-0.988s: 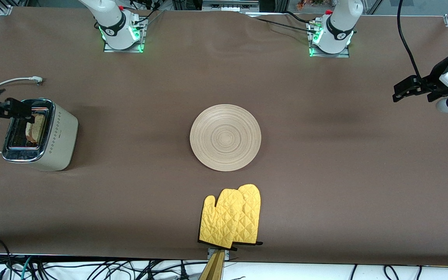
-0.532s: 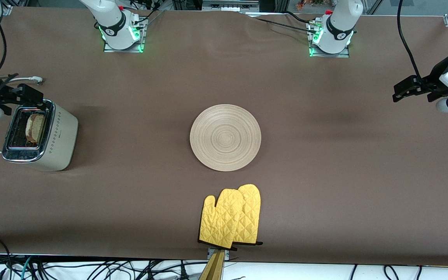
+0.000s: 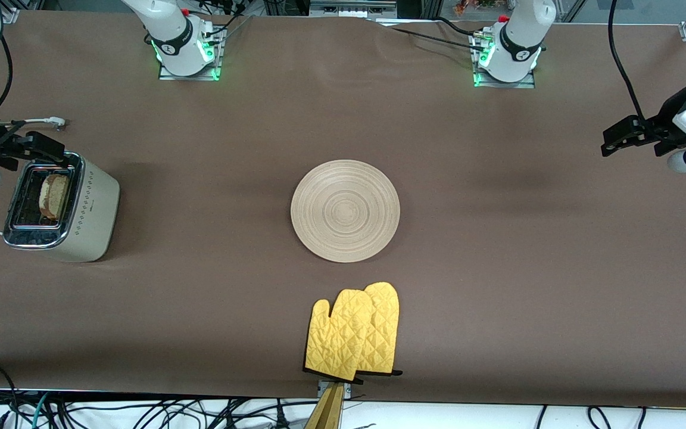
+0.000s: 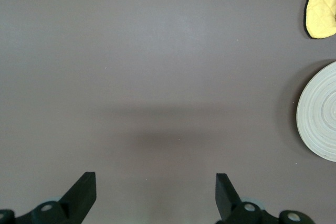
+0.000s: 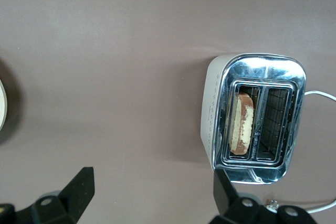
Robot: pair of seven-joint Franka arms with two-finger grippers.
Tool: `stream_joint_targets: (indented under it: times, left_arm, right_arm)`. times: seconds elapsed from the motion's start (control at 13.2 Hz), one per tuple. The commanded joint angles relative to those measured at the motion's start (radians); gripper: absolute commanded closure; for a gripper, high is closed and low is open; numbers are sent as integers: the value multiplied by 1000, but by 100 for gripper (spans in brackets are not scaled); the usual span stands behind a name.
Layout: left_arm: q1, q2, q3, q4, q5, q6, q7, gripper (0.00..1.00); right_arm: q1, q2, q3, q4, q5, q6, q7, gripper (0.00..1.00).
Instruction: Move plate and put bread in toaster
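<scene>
The cream toaster (image 3: 75, 208) stands at the right arm's end of the table. The bread (image 3: 54, 195) stands in one of its slots, the one toward the table's middle. My right gripper (image 3: 21, 146) is open and empty, in the air over the toaster's end toward the bases. In the right wrist view the toaster (image 5: 212, 114) and the bread (image 5: 242, 124) show beside my open right gripper (image 5: 152, 182). The wooden plate (image 3: 345, 210) lies at the table's middle. My left gripper (image 3: 614, 138) waits open and empty over the left arm's end, and shows in its own view (image 4: 155, 182).
A pair of yellow oven mitts (image 3: 355, 333) lies nearer to the front camera than the plate, at the table's front edge. The toaster's white cord (image 3: 27, 123) runs by its end toward the bases. The left wrist view shows the plate's rim (image 4: 320, 111) and a mitt (image 4: 321, 6).
My right gripper has drawn off the toaster's top toward the bases' side. The bread stays in the slot. The left arm and the plate have not moved.
</scene>
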Motion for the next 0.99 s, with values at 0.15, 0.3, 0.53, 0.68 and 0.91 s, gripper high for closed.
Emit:
stream_joint_targets:
  times: [0.15,0.3,0.53,0.68,0.91]
  left_arm:
    - [9,13,-5,35,-11,-23,9,0]
    - [9,15,-5,35,-11,-23,9,0]
    - [9,13,-5,35,-11,-23,9,0]
    - [9,15,-5,35,-11,-23,9,0]
    - [9,15,-5,35,-11,-25,9,0]
  right_arm:
    - [-14,-10,16,-5,-14,4,14,0]
    - [-17,-6,14,-5,-15,2,14,0]
    - [-17,-6,14,-5,-17,4,16,0]
    - [-16,-6,14,-5,-17,2,17,0]
    - [-17,-1,14,-5,-17,2,16,0]
